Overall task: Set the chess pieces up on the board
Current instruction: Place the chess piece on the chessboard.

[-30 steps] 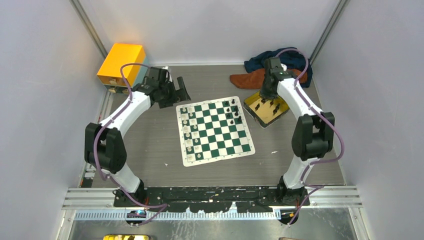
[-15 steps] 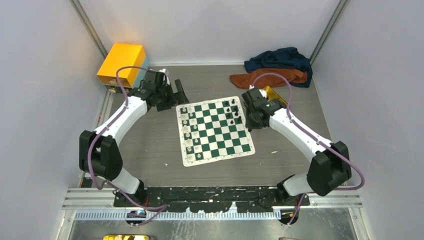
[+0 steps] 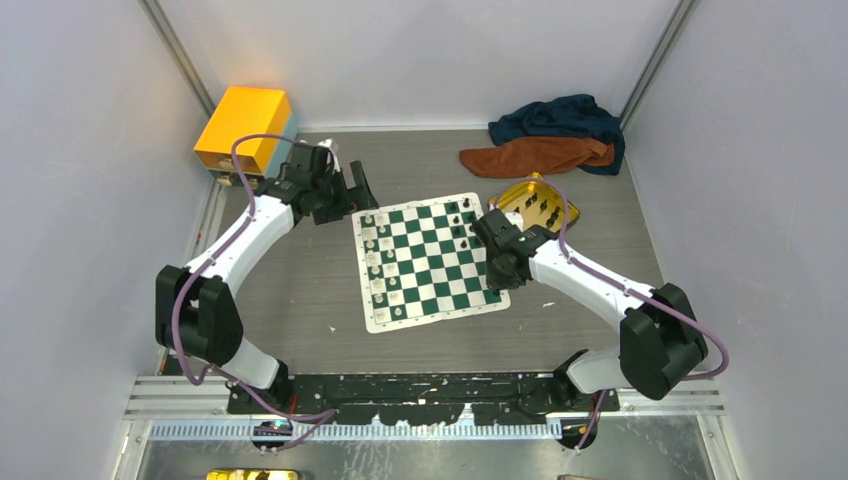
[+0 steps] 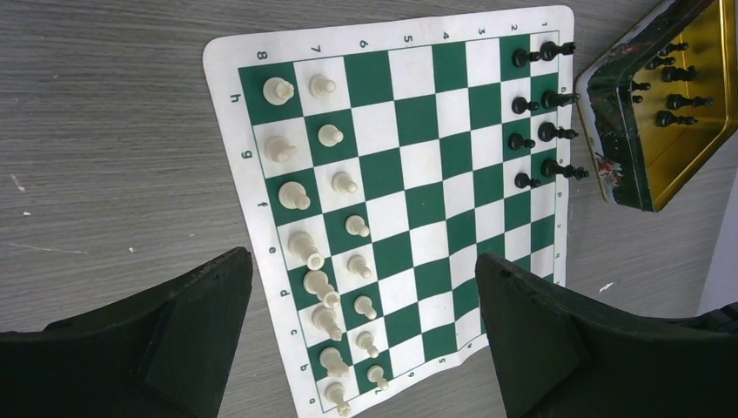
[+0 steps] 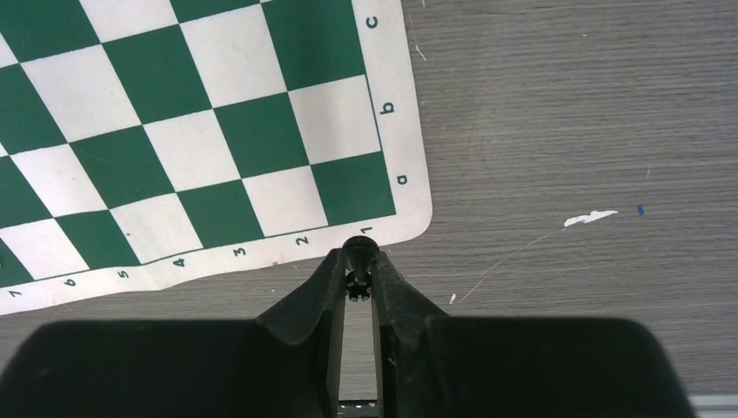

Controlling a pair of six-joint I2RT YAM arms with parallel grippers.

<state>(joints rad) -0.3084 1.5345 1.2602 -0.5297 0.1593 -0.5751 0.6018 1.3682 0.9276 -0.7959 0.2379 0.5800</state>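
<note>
The board (image 3: pixel 441 291) lies mid-table, green and white checks with a white border. Cream-white chess pieces (image 3: pixel 378 262) fill its two left columns (image 4: pixel 305 248). Several black pieces (image 3: pixel 465 222) stand at its far right (image 4: pixel 544 131). My right gripper (image 3: pixel 492 280) hangs over the board's near right corner, shut on a small black chess piece (image 5: pixel 358 247) pinched between the fingertips of the gripper (image 5: pixel 358 261). Beside the board's far left corner, my left gripper (image 3: pixel 365 185) is open and holds nothing (image 4: pixel 361 261).
A shallow gold tin (image 3: pixel 520 195) with more black pieces (image 4: pixel 674 100) sits right of the board. A yellow box (image 3: pixel 245 122) stands at the back left. Blue cloth (image 3: pixel 555 115) and orange cloth (image 3: pixel 530 155) lie at the back right. White scrap (image 5: pixel 590 217) on the table.
My right arm swung from over the gold tin down to the board's near right corner, carrying the black piece. The left arm shifted only slightly.
</note>
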